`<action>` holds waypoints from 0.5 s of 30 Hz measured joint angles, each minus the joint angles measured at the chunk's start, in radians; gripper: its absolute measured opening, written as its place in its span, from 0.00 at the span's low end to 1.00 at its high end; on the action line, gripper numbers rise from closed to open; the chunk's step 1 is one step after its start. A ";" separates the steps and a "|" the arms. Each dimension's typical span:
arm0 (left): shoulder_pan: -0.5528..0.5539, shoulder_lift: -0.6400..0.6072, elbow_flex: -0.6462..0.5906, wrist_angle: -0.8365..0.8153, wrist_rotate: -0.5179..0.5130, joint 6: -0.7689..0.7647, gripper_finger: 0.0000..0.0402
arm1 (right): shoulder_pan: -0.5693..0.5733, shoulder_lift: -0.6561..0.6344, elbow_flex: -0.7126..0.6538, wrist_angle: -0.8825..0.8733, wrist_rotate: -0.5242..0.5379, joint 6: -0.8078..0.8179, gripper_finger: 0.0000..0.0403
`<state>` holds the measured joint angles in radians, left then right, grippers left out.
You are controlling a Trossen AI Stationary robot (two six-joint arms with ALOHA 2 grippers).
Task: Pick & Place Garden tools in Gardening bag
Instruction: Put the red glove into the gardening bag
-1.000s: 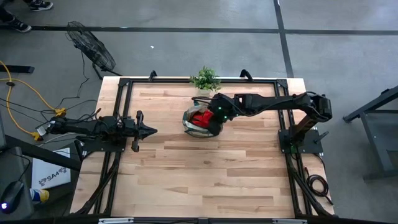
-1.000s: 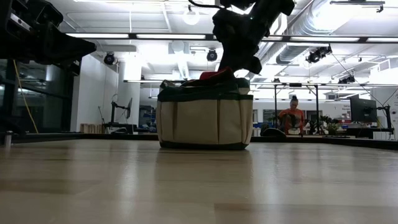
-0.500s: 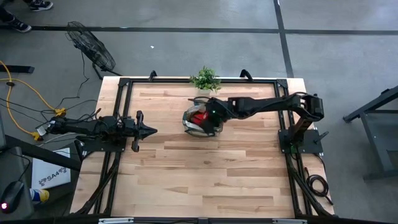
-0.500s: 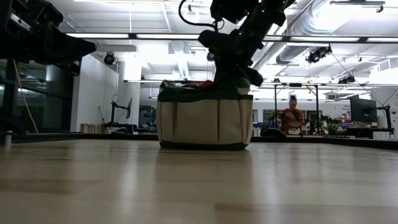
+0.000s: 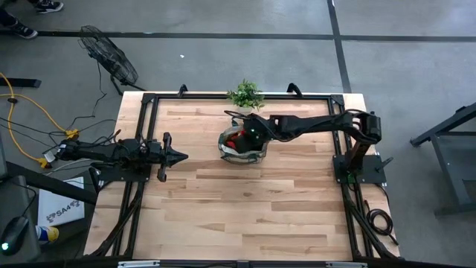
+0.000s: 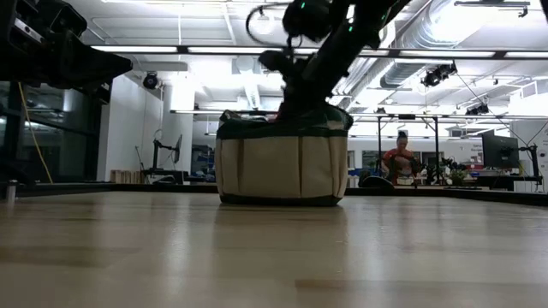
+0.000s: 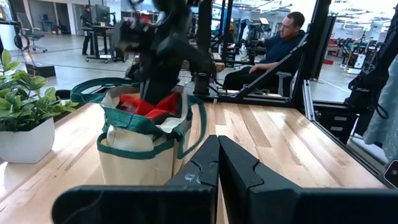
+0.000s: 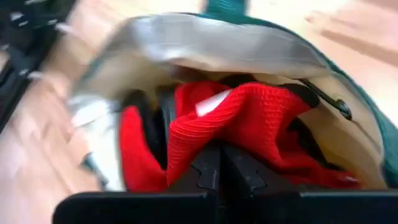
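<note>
Light wood plank table [image 5: 245, 201] in a black metal frame [image 5: 146, 104], on a grey concrete floor [image 5: 223, 59] crossed by dark seams. Floor fan [image 5: 109, 56] lying off the table's far-left corner, yellow cable [image 5: 30, 119] trailing beside it. Small potted plant [image 5: 245, 94] in a white pot at the far table edge. Beyond the table: open workshop, white ceiling with strip lights [image 6: 214, 49] and exposed ducts [image 6: 445, 34], more metal rigs. One person seated [image 7: 280, 43], another in red [image 6: 399, 160] further back.

Ribbed red cuff [image 8: 249, 118] (knit cloth)
</note>
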<state>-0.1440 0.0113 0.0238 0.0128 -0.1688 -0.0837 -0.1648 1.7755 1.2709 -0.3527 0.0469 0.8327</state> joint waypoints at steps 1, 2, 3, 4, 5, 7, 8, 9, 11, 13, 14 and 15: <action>0.000 0.000 0.000 0.000 0.000 0.000 0.00 | -0.002 0.013 0.000 0.005 0.001 0.022 0.01; 0.000 0.000 0.000 0.000 0.000 0.000 0.00 | -0.007 0.025 0.000 0.010 0.001 0.038 0.01; 0.000 0.000 0.000 0.000 0.000 0.000 0.00 | -0.008 0.037 0.000 0.014 0.001 0.047 0.01; 0.000 0.000 0.000 0.000 0.000 0.000 0.00 | -0.009 0.049 0.000 0.021 0.003 0.056 0.01; 0.000 0.000 0.000 0.000 0.000 0.000 0.00 | -0.013 0.060 0.000 0.032 0.007 0.059 0.01; 0.000 0.000 0.000 0.000 0.000 0.000 0.00 | -0.015 0.077 0.000 0.046 0.019 0.061 0.01; 0.000 0.000 0.000 0.000 0.000 0.000 0.00 | -0.016 0.084 0.000 0.052 0.029 0.063 0.01; 0.000 0.000 0.000 0.000 0.000 0.000 0.00 | -0.018 0.090 0.001 0.055 0.038 0.069 0.01; 0.000 0.000 0.000 0.000 0.000 0.000 0.00 | -0.022 0.095 0.002 0.052 0.050 0.081 0.01; 0.000 0.000 0.000 0.000 0.000 0.000 0.00 | -0.022 0.106 0.002 0.047 0.062 0.082 0.01; 0.000 0.000 0.000 0.000 0.001 0.000 0.00 | -0.022 0.108 0.003 0.042 0.063 0.082 0.01; 0.000 0.000 0.000 0.000 0.002 0.000 0.00 | -0.022 0.109 0.003 0.033 0.064 0.084 0.01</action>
<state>-0.1441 0.0114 0.0240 0.0128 -0.1673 -0.0837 -0.1864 1.8849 1.2736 -0.3195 0.1112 0.9163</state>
